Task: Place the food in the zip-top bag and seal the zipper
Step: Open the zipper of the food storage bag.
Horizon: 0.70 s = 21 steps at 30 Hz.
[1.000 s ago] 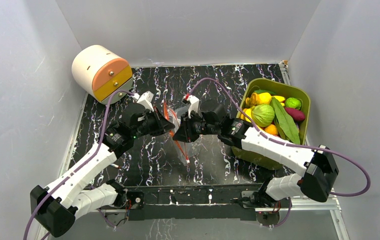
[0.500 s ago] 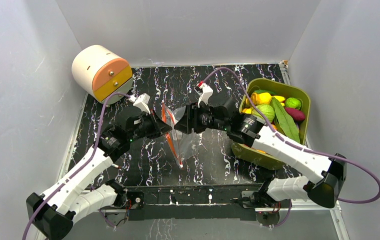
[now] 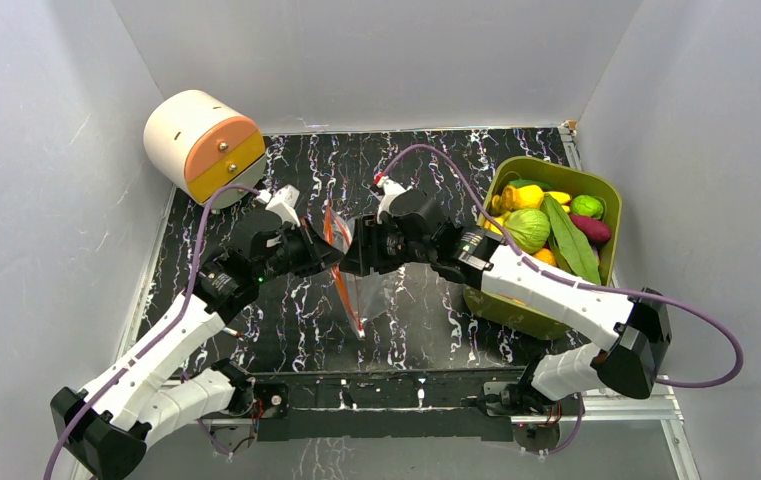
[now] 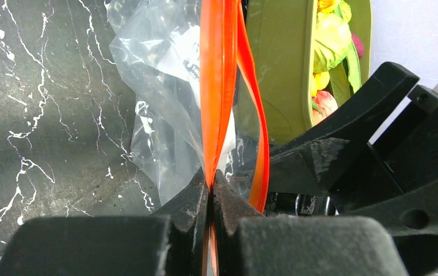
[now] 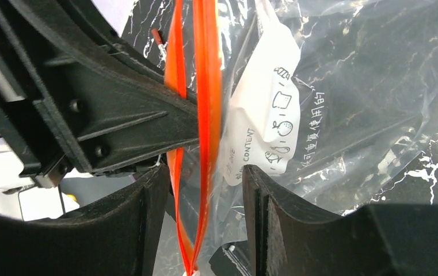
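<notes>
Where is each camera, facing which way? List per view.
Top external: above, behind the bases, looking down; both arms show, left gripper and right gripper meeting at the zip-top bag.
Left wrist: looks along its shut fingers, clamped on the zipper, toward the olive tub.
Right wrist: looks past its open fingers, astride the zipper, at the bag.
Shared: zipper, in both wrist views.
</notes>
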Motion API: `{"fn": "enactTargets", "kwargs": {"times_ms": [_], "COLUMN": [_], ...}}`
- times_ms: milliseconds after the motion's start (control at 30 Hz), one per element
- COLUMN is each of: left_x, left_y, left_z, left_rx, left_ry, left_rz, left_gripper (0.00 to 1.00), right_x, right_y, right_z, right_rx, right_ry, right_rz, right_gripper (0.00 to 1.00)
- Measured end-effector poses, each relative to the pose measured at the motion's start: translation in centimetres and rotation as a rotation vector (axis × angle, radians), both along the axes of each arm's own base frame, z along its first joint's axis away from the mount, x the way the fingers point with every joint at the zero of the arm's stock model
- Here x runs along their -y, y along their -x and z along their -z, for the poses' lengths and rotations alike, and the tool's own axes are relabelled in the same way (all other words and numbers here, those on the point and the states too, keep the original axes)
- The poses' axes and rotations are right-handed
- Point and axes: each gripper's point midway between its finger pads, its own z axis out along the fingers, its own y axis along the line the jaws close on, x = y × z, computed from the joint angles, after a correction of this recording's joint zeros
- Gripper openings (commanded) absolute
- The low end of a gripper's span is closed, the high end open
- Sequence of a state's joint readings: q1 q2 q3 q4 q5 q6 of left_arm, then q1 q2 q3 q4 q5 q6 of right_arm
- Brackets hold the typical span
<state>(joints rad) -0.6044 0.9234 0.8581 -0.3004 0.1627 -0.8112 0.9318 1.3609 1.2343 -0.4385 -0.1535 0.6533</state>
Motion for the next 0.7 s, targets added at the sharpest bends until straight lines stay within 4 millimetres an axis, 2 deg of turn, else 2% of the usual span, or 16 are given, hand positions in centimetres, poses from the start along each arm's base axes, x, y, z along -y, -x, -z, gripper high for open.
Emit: {"fn": "enactTargets", "kwargs": {"times_ms": [200,267,367,500,600,700], "left_x": [-0.2,-0.5,-1.1,-1.8,-2.7,-3.9], "left_y": [0.3,0.5,0.6,0.9,0.8,0.2], "left_z": [0.0,0.0,0.1,-0.5,-1.9,-4.8], "left_rx": [-0.018,-0.023,-0.034,-0.03,-0.007,0.051], "left_ry": [-0.013,-0.029,-0.059,-0.089,-0.13,-0.177], "left_rz": [0.001,-0.004,-0.018,-0.027,-0.046,-0.078], "left_gripper": [0.0,0.0,0.0,0.0,0.0,0.0], "right_x": [0.0,0.5,1.4,3.8,5.8,7.1], "right_y": [-0.6,-1.1,-2.0,-3.2,-4.0,-4.5], "right_z": [1.8,2.1,2.4,2.7,2.0,1.4], "right_rx": [-0.014,-0.006,0.024,0.073,0.116,0.145], "right_ry": [0.052,0.075,0.113,0.193,0.232,0.25], "right_rz": [0.027,0.06,0.118,0.221,0.305,0.362], "right_gripper": [0.1,0.02,0.0,0.0,0.0,0.0]}}
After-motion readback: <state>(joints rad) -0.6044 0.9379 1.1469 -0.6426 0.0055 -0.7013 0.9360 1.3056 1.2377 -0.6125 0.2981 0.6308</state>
